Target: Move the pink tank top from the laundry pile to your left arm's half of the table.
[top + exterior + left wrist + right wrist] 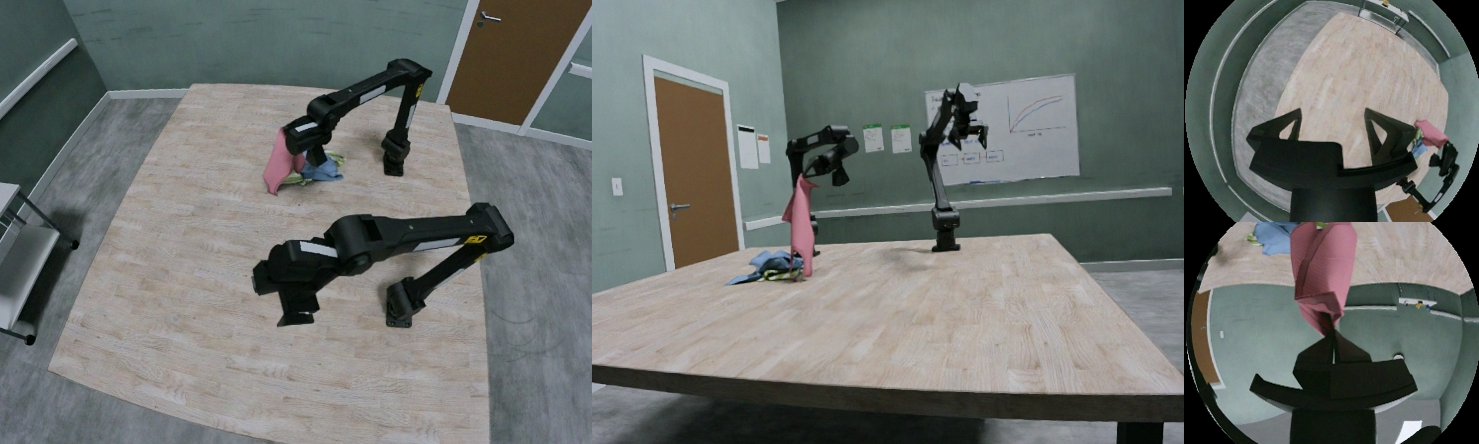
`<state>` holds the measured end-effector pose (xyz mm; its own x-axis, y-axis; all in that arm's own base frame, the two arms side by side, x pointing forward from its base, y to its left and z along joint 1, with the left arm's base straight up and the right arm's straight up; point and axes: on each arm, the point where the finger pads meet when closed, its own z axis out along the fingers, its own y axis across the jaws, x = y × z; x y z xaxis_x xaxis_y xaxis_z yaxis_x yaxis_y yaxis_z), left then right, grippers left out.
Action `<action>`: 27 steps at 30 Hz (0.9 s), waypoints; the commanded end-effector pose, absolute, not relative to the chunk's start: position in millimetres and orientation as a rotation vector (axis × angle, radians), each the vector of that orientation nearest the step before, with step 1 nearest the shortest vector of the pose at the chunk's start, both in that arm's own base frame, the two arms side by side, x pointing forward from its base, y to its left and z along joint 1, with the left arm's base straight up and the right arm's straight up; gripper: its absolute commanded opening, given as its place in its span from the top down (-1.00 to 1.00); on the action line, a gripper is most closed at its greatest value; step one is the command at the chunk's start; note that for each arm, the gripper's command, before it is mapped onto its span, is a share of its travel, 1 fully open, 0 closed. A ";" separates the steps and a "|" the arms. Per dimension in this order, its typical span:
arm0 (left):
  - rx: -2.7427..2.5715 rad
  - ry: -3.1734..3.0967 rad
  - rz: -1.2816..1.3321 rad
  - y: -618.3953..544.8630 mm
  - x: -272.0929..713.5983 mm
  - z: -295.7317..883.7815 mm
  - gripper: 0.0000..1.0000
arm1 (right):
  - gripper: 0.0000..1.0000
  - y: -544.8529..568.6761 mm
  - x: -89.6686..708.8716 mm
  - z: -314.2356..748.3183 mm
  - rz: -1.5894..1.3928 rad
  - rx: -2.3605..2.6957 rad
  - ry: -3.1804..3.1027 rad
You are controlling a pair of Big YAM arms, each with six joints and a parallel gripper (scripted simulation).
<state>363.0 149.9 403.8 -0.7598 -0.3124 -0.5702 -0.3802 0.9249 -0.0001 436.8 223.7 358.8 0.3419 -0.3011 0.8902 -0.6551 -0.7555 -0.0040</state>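
Tank top (278,162) (802,230) (1431,134) (1337,272) shows its pinched end in right-wrist view, not overhead.

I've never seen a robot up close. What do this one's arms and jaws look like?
Both arms are black and jointed, with chunky rounded joints, pale strips and yellow marks on the links. The jaws are black too: two angular, tapering fingers. I see no loose cables.

We note even, moderate light across the exterior view, with a soft, diffuse shadow on the tabletop (912,325) — its source cannot be determined. Fine detail appears slightly soft. Both wrist views show strong fisheye curvature — their corners black.
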 end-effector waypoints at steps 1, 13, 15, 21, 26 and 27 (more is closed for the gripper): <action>-0.458 2.424 0.169 151.2 372.9 442.9 -0.83 | 1.00 217.7 449.1 406.2 1.470 2.263 -0.953; -0.458 2.424 0.169 151.2 372.9 442.9 -0.83 | 1.00 241.0 447.1 391.2 1.504 2.268 -1.156; -0.458 2.424 0.169 151.2 372.9 442.9 -0.83 | 1.00 241.1 446.9 389.3 1.502 2.268 -1.166; -0.458 2.424 0.169 151.2 372.9 442.9 -0.83 | 1.00 235.0 454.3 389.2 1.508 2.237 -1.318; -0.458 2.424 0.169 151.2 372.9 442.9 -0.83 | 1.00 250.7 450.4 385.7 1.517 2.253 -1.401; -0.458 2.424 0.169 151.2 372.9 442.9 -0.83 | 1.00 251.3 450.5 385.6 1.519 2.250 -1.426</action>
